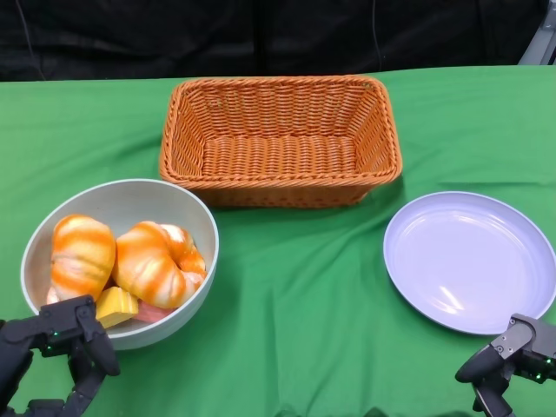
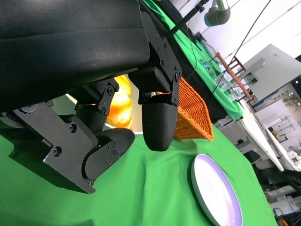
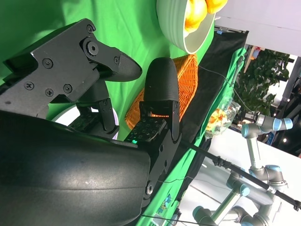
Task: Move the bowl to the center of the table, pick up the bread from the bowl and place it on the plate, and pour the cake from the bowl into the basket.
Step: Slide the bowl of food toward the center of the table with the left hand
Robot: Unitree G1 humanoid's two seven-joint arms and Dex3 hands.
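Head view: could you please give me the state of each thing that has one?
Bowl: upright at table's left, holding bread and cake.
Bread: in the bowl.
Cake: in the bowl.
Basket: upright, empty.
Plate: empty.
Left hand: nearly closed, at the bowl's near rim.
Right hand: nearly closed, beside the plate.

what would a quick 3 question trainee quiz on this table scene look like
1. True or false: the plate already has bread on it.
2. Which hand is nearest the bowl? A) left hand B) right hand
3. Fill in: the basket holds ____.

Key: 1 false, the plate is bare and the bread lies in the bowl. 2 A. 3 nothing.
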